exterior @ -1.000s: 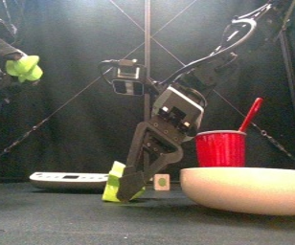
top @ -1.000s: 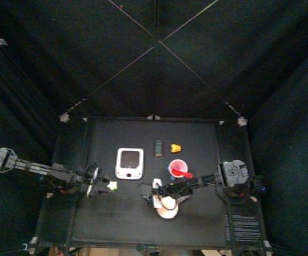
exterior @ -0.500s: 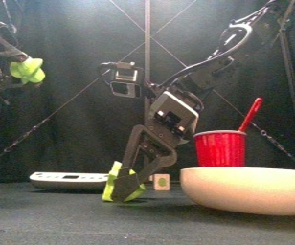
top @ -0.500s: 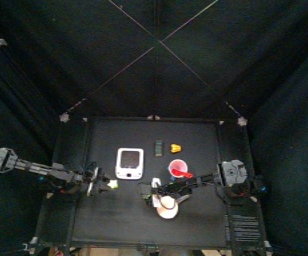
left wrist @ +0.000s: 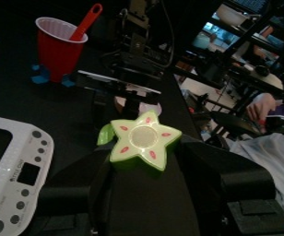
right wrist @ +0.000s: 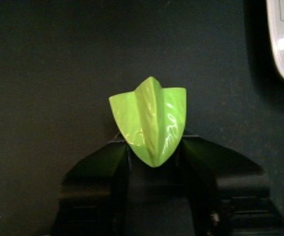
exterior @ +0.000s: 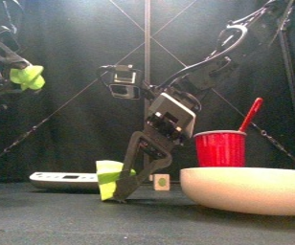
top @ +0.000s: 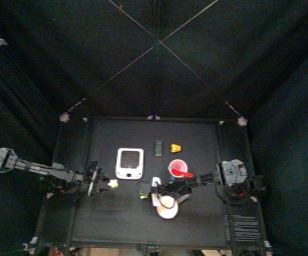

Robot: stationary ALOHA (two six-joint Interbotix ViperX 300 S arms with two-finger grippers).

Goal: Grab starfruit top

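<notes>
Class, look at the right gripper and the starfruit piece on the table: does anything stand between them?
Nothing visible does. The right gripper already has its jaws on either side of the green starfruit piece on the black table, with no other object between.

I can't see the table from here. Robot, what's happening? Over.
Left gripper up high, shut on starfruit slice. Right gripper low at table, fingers around starfruit top. Nothing blocking.

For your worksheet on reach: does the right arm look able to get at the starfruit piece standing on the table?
Probably yes: the right gripper already has its jaws on either side of the starfruit piece, with nothing between them.
</notes>
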